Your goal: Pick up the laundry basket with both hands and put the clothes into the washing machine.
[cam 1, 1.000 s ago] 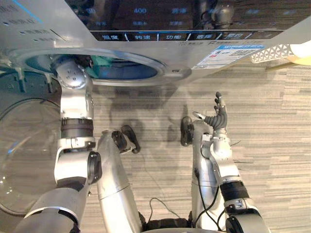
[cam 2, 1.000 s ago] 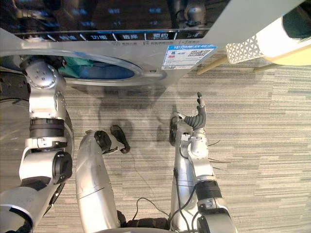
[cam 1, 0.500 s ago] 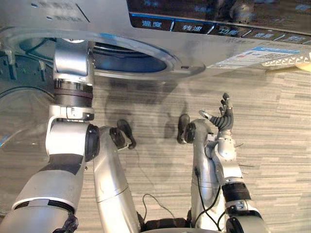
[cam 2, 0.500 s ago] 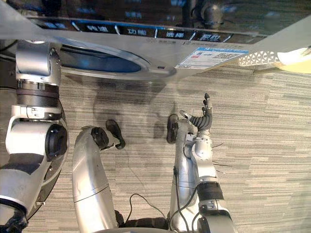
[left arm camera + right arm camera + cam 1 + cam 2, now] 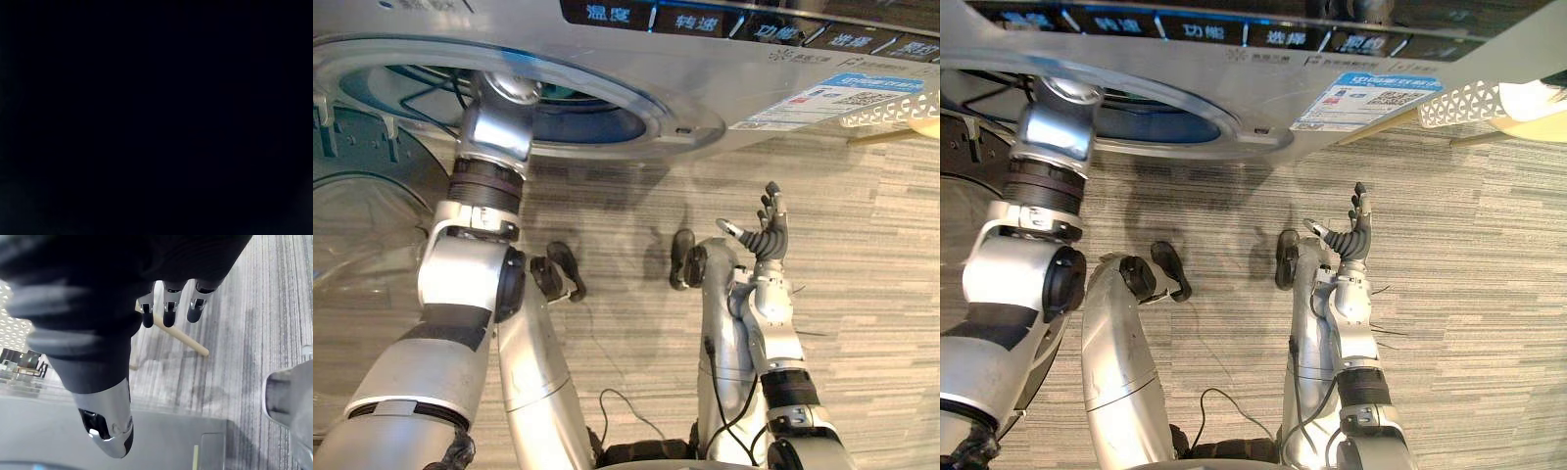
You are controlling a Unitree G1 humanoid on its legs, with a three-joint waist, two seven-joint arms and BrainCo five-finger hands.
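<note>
While elbow-deep in the washing machine (image 5: 705, 93) drum: can't tell the left robot hand's grip.
Right robot hand (image 5: 766, 237) loose, empty, above the floor (image 5: 862, 294); laundry basket (image 5: 891, 106) beside the machine.

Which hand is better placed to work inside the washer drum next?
Left, likely. The left arm reaches through the drum opening, its hand hidden inside. The right hand hangs open above the floor, holding nothing, apart from the washing machine.
</note>
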